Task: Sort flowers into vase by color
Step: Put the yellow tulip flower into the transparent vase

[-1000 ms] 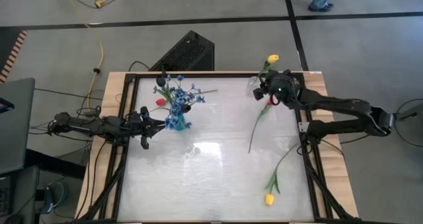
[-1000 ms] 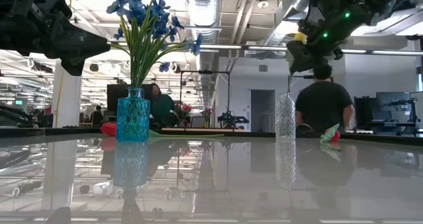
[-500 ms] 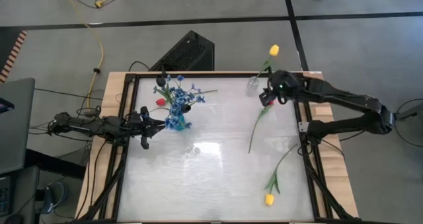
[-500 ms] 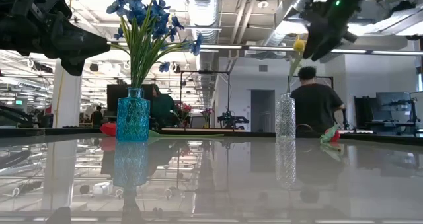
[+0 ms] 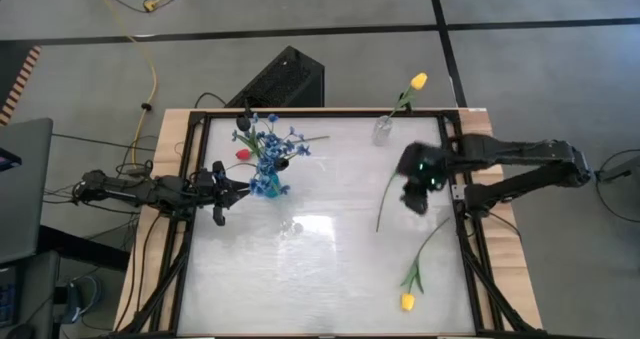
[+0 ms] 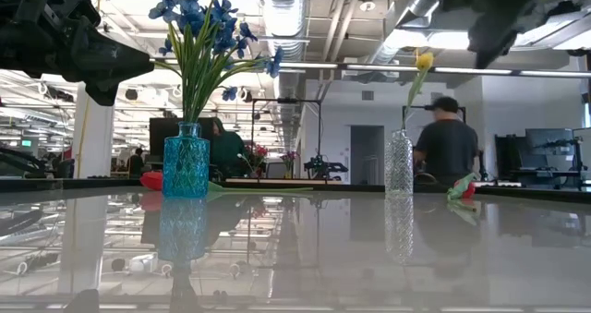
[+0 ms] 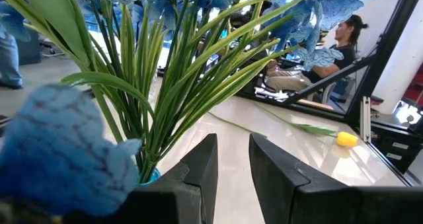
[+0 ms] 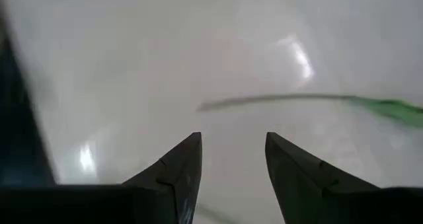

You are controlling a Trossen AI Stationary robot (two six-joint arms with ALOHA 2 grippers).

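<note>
Beyond the bench stretches an open-plan workroom with ceiling ducts, where a person [image 6: 446, 145] in a dark top stands behind the far edge. White and glossy, the bench [image 5: 320, 269] is framed by dark rails, and its middle and near-left part lie bare.

From the right edge the right arm reaches in, its right gripper [image 5: 414, 191] hanging over the bench a little inside that edge, above the upper part of a long-stemmed flower [image 5: 389, 195]. Its fingers [image 8: 177, 168] stand apart with nothing between them, a green stem showing on the surface beyond. The left arm lies along the left edge, and the left gripper [image 5: 222, 189] sits just beside the blue vase [image 5: 266, 184]; its jaws show a narrow gap and grip nothing.

That blue vase stands near the far-left corner and holds the blue sprays [image 6: 205, 27], fanning wide above it. A red tulip [image 5: 243, 154] lies on the bench just behind it, toward the far edge. A clear vase [image 6: 398, 163] stands by the far edge toward the right, with one yellow tulip [image 6: 424, 61] upright in it. Another yellow tulip [image 5: 408, 301] lies near the near-right corner, its stem running up toward the right edge.
</note>
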